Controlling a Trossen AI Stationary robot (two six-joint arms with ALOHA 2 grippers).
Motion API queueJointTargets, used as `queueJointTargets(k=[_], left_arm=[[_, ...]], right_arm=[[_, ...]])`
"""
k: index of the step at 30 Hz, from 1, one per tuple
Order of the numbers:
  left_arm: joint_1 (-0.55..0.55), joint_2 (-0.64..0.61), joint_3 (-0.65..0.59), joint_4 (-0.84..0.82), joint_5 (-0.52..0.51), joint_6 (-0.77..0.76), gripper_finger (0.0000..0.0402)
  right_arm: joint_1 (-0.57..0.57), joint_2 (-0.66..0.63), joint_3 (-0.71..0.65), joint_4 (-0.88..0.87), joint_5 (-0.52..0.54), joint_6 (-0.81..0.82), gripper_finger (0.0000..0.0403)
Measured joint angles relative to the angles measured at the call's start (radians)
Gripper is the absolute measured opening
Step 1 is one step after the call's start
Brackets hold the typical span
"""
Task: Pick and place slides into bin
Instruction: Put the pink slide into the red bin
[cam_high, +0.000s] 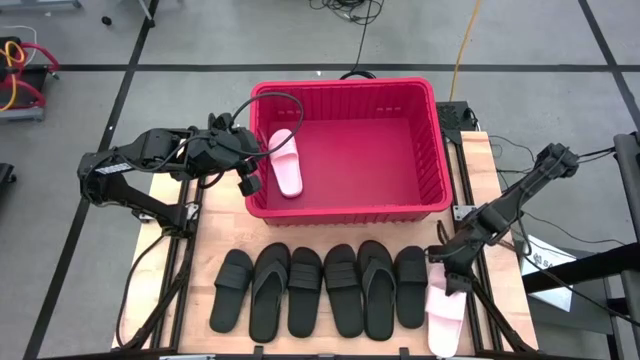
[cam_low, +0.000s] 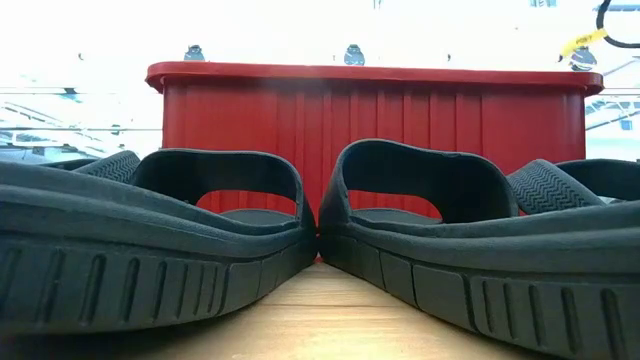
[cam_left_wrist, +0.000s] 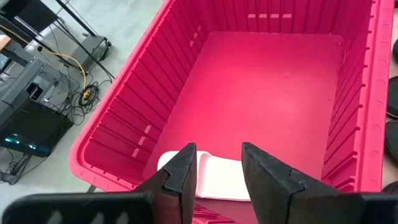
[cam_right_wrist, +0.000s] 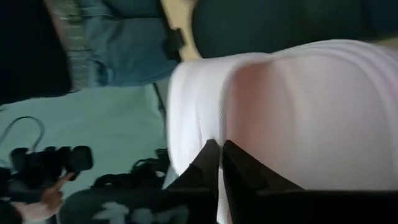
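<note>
**foamfan:** So the pink slide (cam_high: 446, 308) the right arm is on: it's held up at the right end of the row, above the table just in front of the bin (cam_high: 437, 130), off its right front corner. Looks like soft molded foam to me, so I'd guess light, a bit squishy, and floppy at the toe if you lift it by one end. Not fragile at all.

**gripnerd:** Agreed. The right gripper (cam_right_wrist: 219, 152) is right down on it, fingers pinched together with basically no gap, on the pale upper of that slide. From the wrist view I'd say it has nipped the edge of the wide strap, though I can't tell how much material is really between the pads. The strap is the place to grab anyway; the sole is too flat and wide.

**foamfan:** Thin pinch on foam could slip or peel off when it swings, that's my worry. It should hang strap-up and sag.

**gripnerd:** Yeah, slow lift. The other pink slide (cam_high: 286, 162) is already inside the bin, lying along its left wall. The left gripper (cam_left_wrist: 219, 171) hangs above it with fingers apart, holding nothing.

**foamfan:** And the six black slides (cam_high: 322, 290) are lined up in front of the bin, between its front wall and the table's near edge, side by side and touching. From table height, two of them have thick ribbed soles, so probably rubbery and grippier, maybe a touch heavier. Same strap grab for those, I'd think.
</note>
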Motion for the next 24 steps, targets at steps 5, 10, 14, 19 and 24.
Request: queueJointTargets(k=[5,10,14,19,24], left_arm=[[0.0,0.0,0.0,0.0,0.0,0.0,0.0124],[0.0,0.0,0.0,0.0,0.0,-0.006,0.0124],[0.0,0.0,0.0,0.0,-0.002,-0.008,0.0124],[0.0,0.0,0.0,0.0,-0.004,-0.009,0.0124],[0.0,0.0,0.0,0.001,-0.006,-0.01,0.0124]], right_arm=[[0.001,-0.044,0.001,0.066,0.04,0.007,0.0],[0.002,-0.072,0.001,0.134,0.122,0.021,0.0],[0.002,-0.074,0.001,0.158,0.133,0.016,0.0],[0.001,-0.077,0.001,0.233,0.131,0.001,0.0],[0.001,-0.077,0.039,0.222,0.152,-0.014,0.0]])
